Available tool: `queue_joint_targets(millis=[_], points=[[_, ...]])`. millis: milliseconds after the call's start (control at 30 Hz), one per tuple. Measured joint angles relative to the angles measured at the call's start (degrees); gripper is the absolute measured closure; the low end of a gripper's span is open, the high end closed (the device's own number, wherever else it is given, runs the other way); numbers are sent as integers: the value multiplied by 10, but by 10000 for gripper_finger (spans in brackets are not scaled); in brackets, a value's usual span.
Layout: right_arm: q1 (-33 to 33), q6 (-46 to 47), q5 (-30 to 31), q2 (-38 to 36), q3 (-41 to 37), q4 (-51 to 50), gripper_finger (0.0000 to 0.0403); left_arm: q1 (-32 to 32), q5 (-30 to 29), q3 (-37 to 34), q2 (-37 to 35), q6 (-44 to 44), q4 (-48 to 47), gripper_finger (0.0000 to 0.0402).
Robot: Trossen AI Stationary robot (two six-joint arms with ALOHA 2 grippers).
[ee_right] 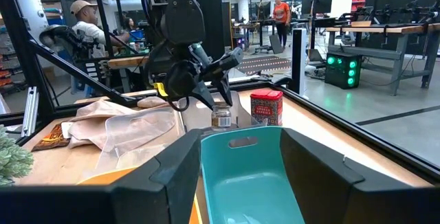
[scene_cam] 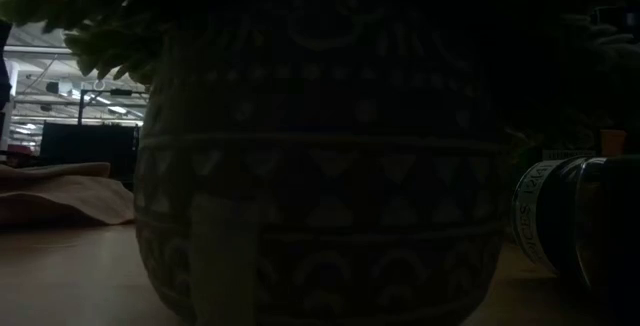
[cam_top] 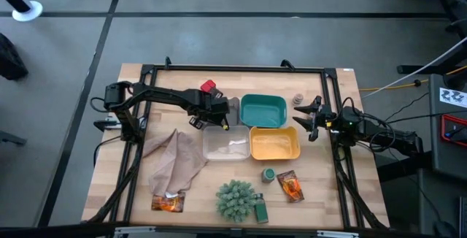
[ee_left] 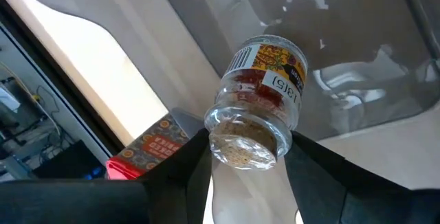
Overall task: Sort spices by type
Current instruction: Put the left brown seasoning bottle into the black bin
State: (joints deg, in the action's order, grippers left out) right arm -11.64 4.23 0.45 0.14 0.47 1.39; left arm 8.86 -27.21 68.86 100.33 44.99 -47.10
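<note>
My left gripper (cam_top: 219, 118) is over the grey tray (cam_top: 233, 106), shut on a tiny brownish-topped jar (ee_left: 260, 104); the right wrist view shows the same jar (ee_right: 221, 117). One red tub (cam_top: 209, 87) stands on the table toward the far edge. A second tiny jar (cam_top: 299, 99) stands near my right gripper (cam_top: 312, 117), which is open at the teal tray's (cam_top: 263, 110) right end. Two green jars (cam_top: 268, 174) (cam_top: 260, 210) and two orange sachets (cam_top: 290, 187) (cam_top: 168, 203) lie near the near edge. My left gripper (ee_left: 249, 148) pinches the tiny jar near its clear glass bottom end between its two fingers (ee_left: 196, 157), coming from above. The jar hangs below the fingers over the grey tray (ee_left: 357, 59), slightly tilted. The teal tray's bottom shows in the right wrist view.
A clear tray (cam_top: 225, 143) and a yellow tray (cam_top: 274, 143) sit in front of the grey and teal ones. A tan cloth (cam_top: 174, 161) lies left, and a spiky plant ball (cam_top: 235, 200) stands at the near edge, its pot (scene_cam: 320, 166) filling the low view.
</note>
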Motion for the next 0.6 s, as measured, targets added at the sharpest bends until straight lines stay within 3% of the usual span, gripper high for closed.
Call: queue_joint_targets(millis=[367, 600], points=[[0, 0, 0, 0, 0, 0, 203, 0, 0, 0, 22, -37, 1, 245], [0, 0, 0, 0, 0, 0, 203, 0, -1, 0, 26, -6, 12, 245]])
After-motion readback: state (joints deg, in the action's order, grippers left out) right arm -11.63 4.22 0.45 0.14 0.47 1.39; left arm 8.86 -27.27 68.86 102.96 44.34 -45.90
